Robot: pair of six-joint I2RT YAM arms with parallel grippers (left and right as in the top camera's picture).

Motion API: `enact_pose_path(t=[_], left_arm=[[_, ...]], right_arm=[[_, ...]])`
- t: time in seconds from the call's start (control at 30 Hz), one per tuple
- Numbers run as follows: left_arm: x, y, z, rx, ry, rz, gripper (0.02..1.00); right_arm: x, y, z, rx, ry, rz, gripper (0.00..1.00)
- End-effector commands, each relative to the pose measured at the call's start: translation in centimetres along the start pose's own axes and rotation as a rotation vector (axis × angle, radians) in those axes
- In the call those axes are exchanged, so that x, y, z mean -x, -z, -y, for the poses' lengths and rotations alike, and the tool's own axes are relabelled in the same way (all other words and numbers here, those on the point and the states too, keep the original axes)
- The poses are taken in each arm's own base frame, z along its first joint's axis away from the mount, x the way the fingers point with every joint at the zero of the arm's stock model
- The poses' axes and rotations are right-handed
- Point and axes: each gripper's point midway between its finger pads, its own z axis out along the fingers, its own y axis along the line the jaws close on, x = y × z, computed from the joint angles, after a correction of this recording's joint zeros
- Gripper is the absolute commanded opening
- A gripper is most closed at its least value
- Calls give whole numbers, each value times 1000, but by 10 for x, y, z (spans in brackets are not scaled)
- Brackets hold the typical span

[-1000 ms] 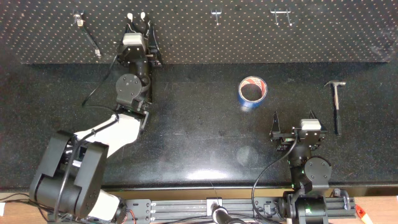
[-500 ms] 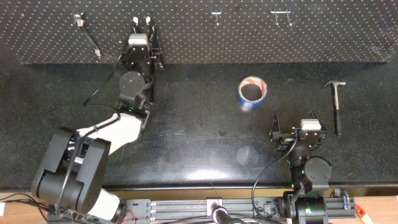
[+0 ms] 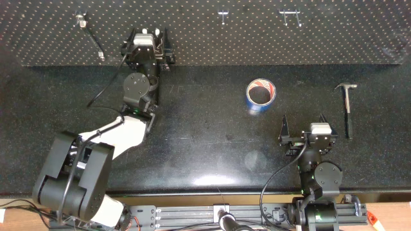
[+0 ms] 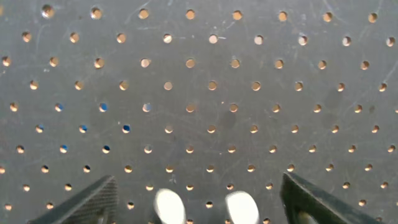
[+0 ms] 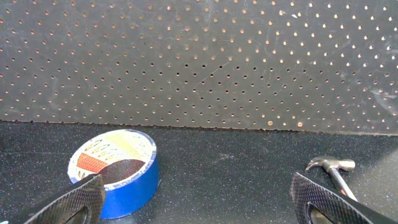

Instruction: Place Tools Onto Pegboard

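Hanging work looks partly done: one slim dark tool [image 3: 93, 40] slants down the pegboard [image 3: 192, 32] at its left end, while the tape roll [image 3: 261, 95] and the hammer [image 3: 347, 110] lie on the counter [image 3: 205, 135]. The roll sits right of centre. The hammer is well apart from it near the right edge, its head toward the board.

The left pincer [image 4: 199, 186] is up against the pegboard just right of the hung tool, with its fingers spread wide. Two white-capped prongs [image 4: 169, 206] show between them, touching neither finger. Whether the prongs are a hook fixed in the board cannot be told. Nothing is pinched there.

The right pincer [image 5: 198, 180] hovers low over the counter near its own base, facing the board. Its fingers are spread and empty, with the tape roll ahead to one side and the hammer's head ahead to the other. Two bare wire hooks [image 3: 223, 15] [image 3: 290, 17] stick out of the upper board, more or less above these two items.

The step in hand seems to be the left pincer opening at the board to let go of the white-capped prongs. The likely next move falls to the left arm: back clear of the prongs. The right arm may then reach forward, close on the roll's wall or the hammer's handle, lift it and thread it over a free hook. The roll's open core should suit a hook. The hammer would need its head to catch across the prongs.
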Motion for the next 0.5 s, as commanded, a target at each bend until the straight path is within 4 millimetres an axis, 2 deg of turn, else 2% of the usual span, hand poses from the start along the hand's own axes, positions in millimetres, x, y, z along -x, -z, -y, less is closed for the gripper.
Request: enact_pose_path(t=[0.03, 0.1, 0.3, 0.4, 0.5], left_arm=[[17, -1, 11, -63, 1, 21, 996], [23, 1, 15, -87, 1, 21, 996], [75, 23, 14, -115, 3, 35, 996], [98, 50, 0, -94, -15, -33, 996], [112, 81, -29, -46, -32, -101, 996]], right_arm=[[-2, 0, -1, 5, 14, -6, 963], [-2, 0, -1, 5, 14, -6, 963], [-2, 0, -1, 5, 14, -6, 963], [-2, 0, -1, 5, 14, -6, 963], [-2, 0, -1, 5, 14, -5, 963]])
